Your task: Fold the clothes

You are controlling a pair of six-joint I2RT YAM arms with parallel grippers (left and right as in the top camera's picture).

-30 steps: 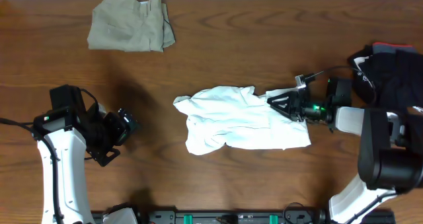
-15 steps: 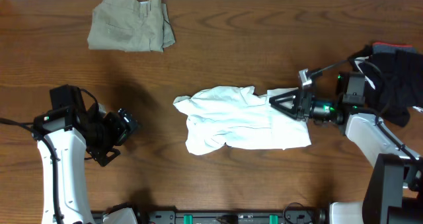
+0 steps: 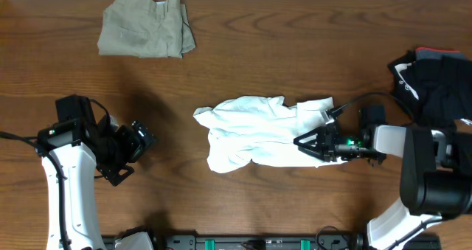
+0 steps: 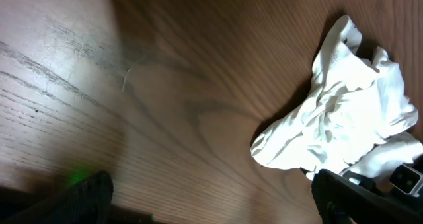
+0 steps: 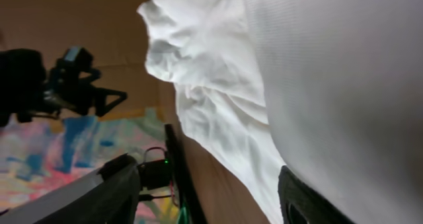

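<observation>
Nearest me, the left claw point(image 3: 140, 141) hangs with its fingers spread apart over bare bench point(image 3: 295, 51), well left of the crumpled white T-shirt point(image 3: 254, 136). The right claw point(image 3: 304, 141) sits at that shirt's right edge, fingers wide apart with white cloth between them. Beyond the shirt to the left lie folded khaki trousers point(image 3: 144, 35), and a black garment point(image 3: 435, 84) is heaped far to its right.

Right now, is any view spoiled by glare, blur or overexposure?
Overhead: evenly lit and sharp, the white T-shirt is bright but its folds are readable. Left wrist: a pale glare washes out the table at upper left; the shirt is clear. Right wrist: the shirt fills about the right half of the frame at close range, very bright with little shading at right, and the background is soft.
</observation>
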